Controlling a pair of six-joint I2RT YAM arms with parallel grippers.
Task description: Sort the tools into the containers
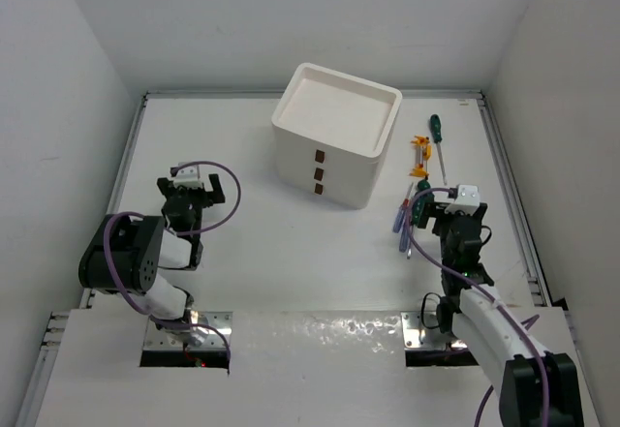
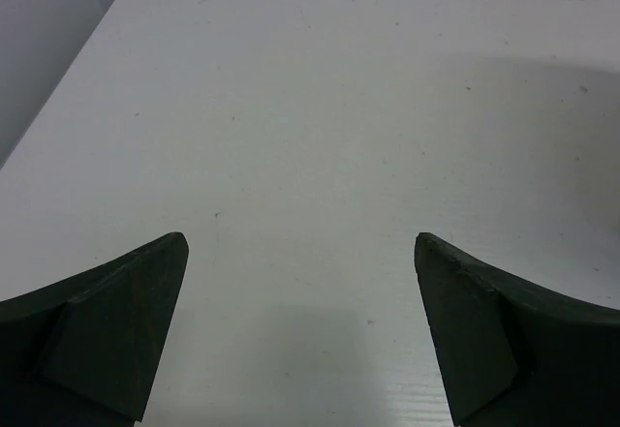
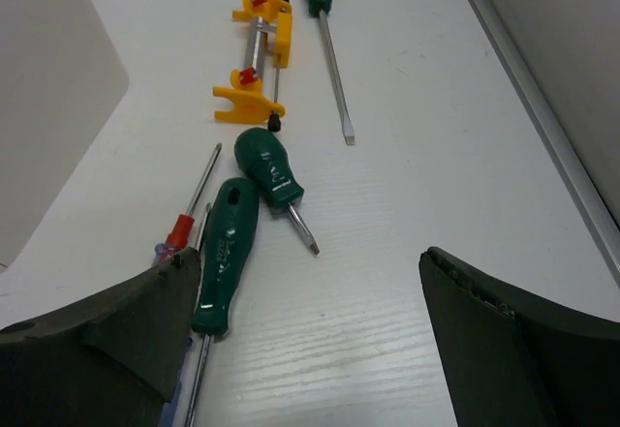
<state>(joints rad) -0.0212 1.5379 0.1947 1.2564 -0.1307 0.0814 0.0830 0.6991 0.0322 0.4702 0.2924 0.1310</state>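
Three green-handled tools are lying near the worktop's right edge: long green screwdriver, stubby green screwdriver, mid-length green screwdriver. Handle print is unreadable. One yellow clamp is lying alongside. The blue-purple drivers are partly hidden, count unclear. One drawer unit, with three drawers, is sitting far-centre. Left gripper and right gripper are hovering, jaws spread, gripping nothing.

Screwdriver handles ahead of the right end effector are seen as glossy green plastic, shafts as bare metal. Yellow clamp: smooth plastic. Desk is finished matt white, faintly grained.
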